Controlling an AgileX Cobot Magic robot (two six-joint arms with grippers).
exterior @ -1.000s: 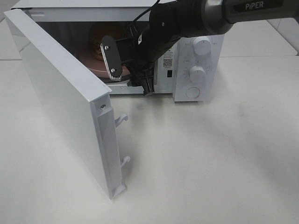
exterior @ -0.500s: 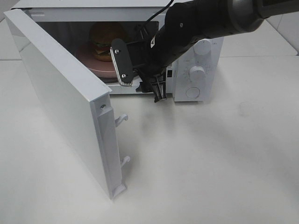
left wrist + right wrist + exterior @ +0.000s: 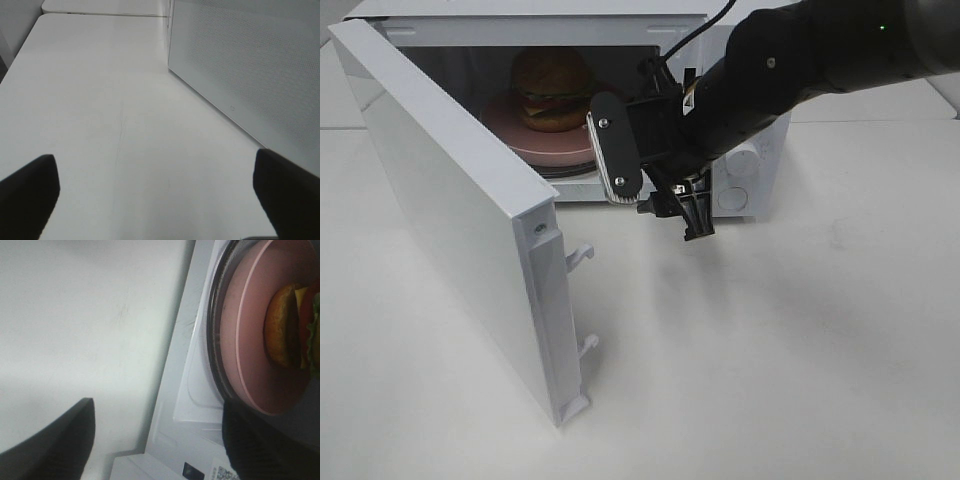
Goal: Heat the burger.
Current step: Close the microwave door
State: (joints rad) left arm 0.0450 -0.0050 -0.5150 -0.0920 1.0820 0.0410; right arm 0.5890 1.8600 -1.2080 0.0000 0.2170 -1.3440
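microwave [image 3: 540, 25]: door [image 3: 450, 220] swung wide, pink plate [image 3: 525, 140] inside
pink plate: burger [image 3: 550, 88] on top
left gripper [image 3: 160, 197]: spread, empty
right gripper [image 3: 656, 190]: spread, empty

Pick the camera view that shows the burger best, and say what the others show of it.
Exterior high: the burger shows top to bottom on the pink plate inside the open microwave. The right wrist view catches only part of it, cut off by the frame edge. The left wrist view shows none of it.
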